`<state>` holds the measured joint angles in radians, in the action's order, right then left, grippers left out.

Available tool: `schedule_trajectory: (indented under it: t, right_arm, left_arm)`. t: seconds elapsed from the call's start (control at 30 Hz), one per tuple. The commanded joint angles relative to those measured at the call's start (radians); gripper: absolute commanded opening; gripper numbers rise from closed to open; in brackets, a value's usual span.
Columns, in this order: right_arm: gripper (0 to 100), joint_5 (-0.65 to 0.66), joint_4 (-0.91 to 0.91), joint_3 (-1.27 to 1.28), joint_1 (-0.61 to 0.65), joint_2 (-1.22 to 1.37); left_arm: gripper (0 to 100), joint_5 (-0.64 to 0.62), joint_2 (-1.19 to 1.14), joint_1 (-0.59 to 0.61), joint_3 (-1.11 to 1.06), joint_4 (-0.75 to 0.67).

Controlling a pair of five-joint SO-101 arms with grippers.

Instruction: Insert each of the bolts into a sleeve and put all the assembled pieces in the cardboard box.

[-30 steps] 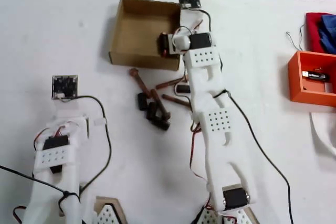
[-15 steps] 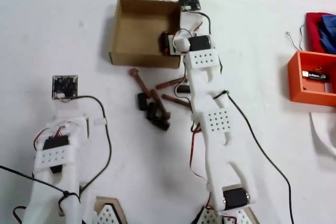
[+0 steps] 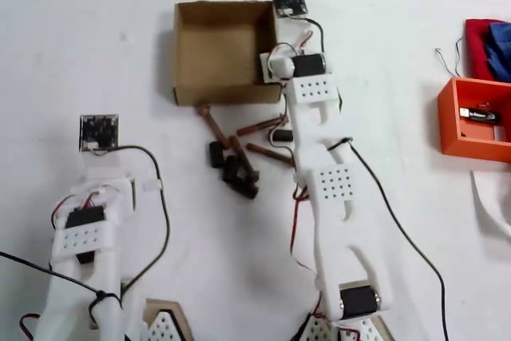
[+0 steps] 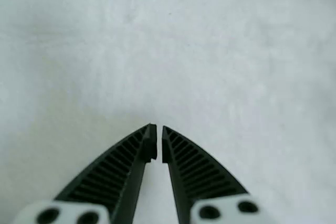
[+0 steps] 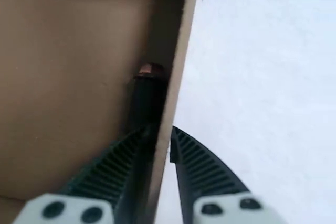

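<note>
Your right gripper (image 5: 164, 132) has its jaws pinched on the cardboard box (image 5: 181, 61) wall; an assembled piece (image 5: 148, 95) lies just ahead inside, lengthwise along it. On your left gripper (image 4: 159, 132) the jaws are together. The loose bolts (image 3: 259, 127) on the worktop (image 3: 120, 37) lie nearer your right arm

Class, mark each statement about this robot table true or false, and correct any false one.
1. The left hand is shut over bare table. True.
2. Every bolt and sleeve is in the cardboard box. False: loose bolts and sleeves lie on the table beside it.
3. A sleeved bolt lies inside the box against its wall. True.
4. The orange tray sits between the two arms. False: it sits beyond the right arm, near the table's edge.
</note>
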<state>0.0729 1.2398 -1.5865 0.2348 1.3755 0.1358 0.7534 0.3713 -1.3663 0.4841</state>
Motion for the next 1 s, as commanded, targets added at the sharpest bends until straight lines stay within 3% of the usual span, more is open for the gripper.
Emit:
schedule_trajectory:
  t: [0.0, 0.77, 0.97]
  right_arm:
    - [2.0, 0.012, -0.001, -0.005, -0.041, -0.013]
    - [2.2, 0.003, 0.077, -0.015, -0.001, -0.019]
    - [11.9, 0.003, 0.077, -0.015, 0.002, -0.053]
  left_arm:
    - [5, 0.003, 0.003, -0.008, 0.004, -0.017]
    - [5, 0.003, 0.003, -0.008, 0.004, -0.017]
    - [5, 0.003, 0.003, -0.008, 0.004, -0.018]
